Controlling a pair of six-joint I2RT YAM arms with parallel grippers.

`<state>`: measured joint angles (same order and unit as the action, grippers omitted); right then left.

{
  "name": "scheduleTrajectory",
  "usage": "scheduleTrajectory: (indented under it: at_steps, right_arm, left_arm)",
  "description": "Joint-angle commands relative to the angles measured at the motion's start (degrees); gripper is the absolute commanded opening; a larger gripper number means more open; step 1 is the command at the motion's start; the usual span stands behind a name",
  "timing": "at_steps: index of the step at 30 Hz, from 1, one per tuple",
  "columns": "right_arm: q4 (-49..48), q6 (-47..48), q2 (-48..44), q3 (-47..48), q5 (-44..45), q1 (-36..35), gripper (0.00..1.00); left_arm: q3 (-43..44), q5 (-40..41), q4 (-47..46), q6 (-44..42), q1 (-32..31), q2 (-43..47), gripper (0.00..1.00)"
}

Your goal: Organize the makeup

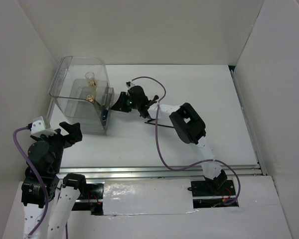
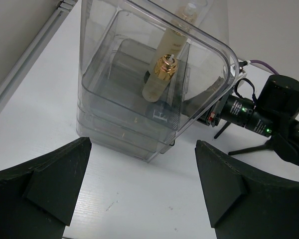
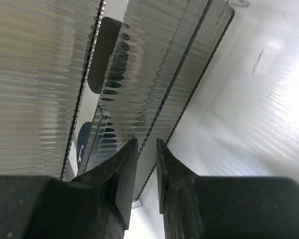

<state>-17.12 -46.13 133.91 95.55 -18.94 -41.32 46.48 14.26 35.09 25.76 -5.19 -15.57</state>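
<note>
A tall pale-yellow bottle (image 1: 89, 77) and a short amber gold-capped bottle (image 1: 91, 97) stand inside the clear box (image 1: 70, 107); both show in the left wrist view, the tall one (image 2: 177, 37) behind the gold cap (image 2: 165, 67). A black compact (image 3: 103, 55) and a dark blue compact (image 3: 84, 142) show through the box's ribbed wall. Thin black brushes (image 1: 154, 122) lie under my right arm. My right gripper (image 1: 115, 102) is at the box's right side, jaws a narrow gap apart and empty (image 3: 147, 142). My left gripper (image 1: 72, 130) is wide open and empty (image 2: 142, 145) before the box's near side.
White walls close in the table (image 1: 199, 99) at the back and on both sides. A metal rail (image 1: 164, 172) runs along the near edge. A purple cable (image 1: 159, 144) loops over the table by the right arm.
</note>
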Motion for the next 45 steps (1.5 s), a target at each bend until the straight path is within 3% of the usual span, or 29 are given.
scheduleTrajectory:
  at_steps: [1, 16, 30, 37, 45]
  right_arm:
    - [-4.9, -1.6, 1.0, 3.8, -2.9, -0.4, 0.30]
    - [-9.4, -6.5, 7.3, 9.7, -6.9, -0.4, 0.34]
    - [-15.7, -9.9, 5.6, 2.4, -6.8, -0.3, 0.46]
    - [-17.1, -11.2, 7.0, 2.9, -7.3, -0.3, 0.46]
    - [-18.6, -13.6, 9.2, 4.7, -8.2, -0.4, 0.40]
  left_arm:
    - [-0.4, -0.5, -2.6, -0.2, -0.4, 0.1, 0.99]
    - [-0.3, -0.4, -2.5, -0.2, -1.2, 0.0, 0.99]
    - [-0.3, -0.4, -2.5, -0.2, -1.4, 0.4, 0.99]
    - [-0.4, -0.4, -2.5, -0.1, -1.4, 0.4, 1.00]
    - [-0.3, -0.3, -2.5, -0.1, -1.5, 0.5, 0.99]
